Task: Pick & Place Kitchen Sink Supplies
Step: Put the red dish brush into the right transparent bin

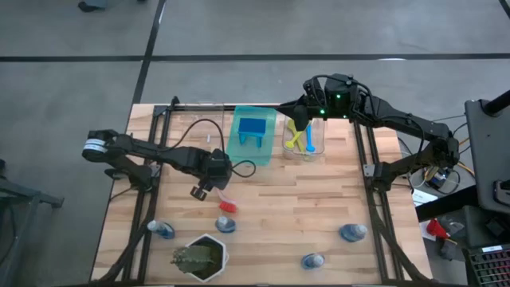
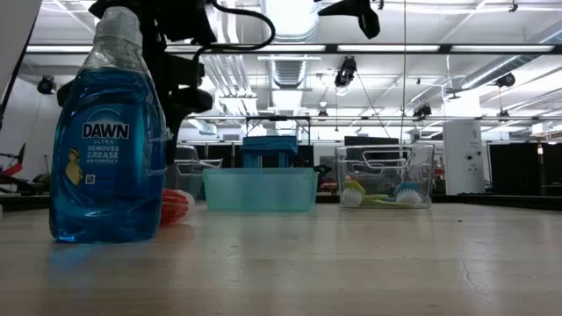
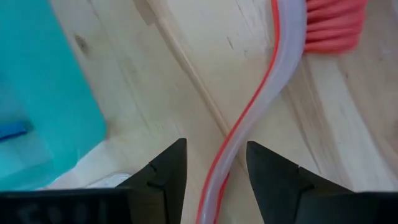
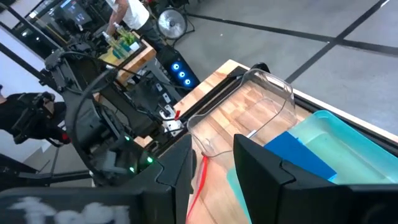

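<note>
A red dish brush (image 1: 227,206) lies flat on the wooden table, its red bristle head (image 3: 333,25) toward the near edge. My left gripper (image 3: 214,168) points down over its handle (image 3: 261,99), open, one finger on each side and no touch showing. My right gripper (image 4: 211,165) hangs open with nothing in it, high above the clear bin (image 1: 304,142) that holds a yellow-green brush (image 1: 296,137) and a blue brush (image 1: 310,137). A small blue stool-shaped block lies in the green tray (image 1: 239,147). Several blue bottles stand near the front edge, among them bottle (image 1: 225,225) and bottle (image 1: 352,232).
A green plant in a white pot (image 1: 199,255) stands at the near left. A second clear bin (image 4: 261,93) sits left of the green tray. In the low view a blue bottle (image 2: 105,132) stands in front of the left arm. Bare tabletop (image 1: 295,207) lies in the middle.
</note>
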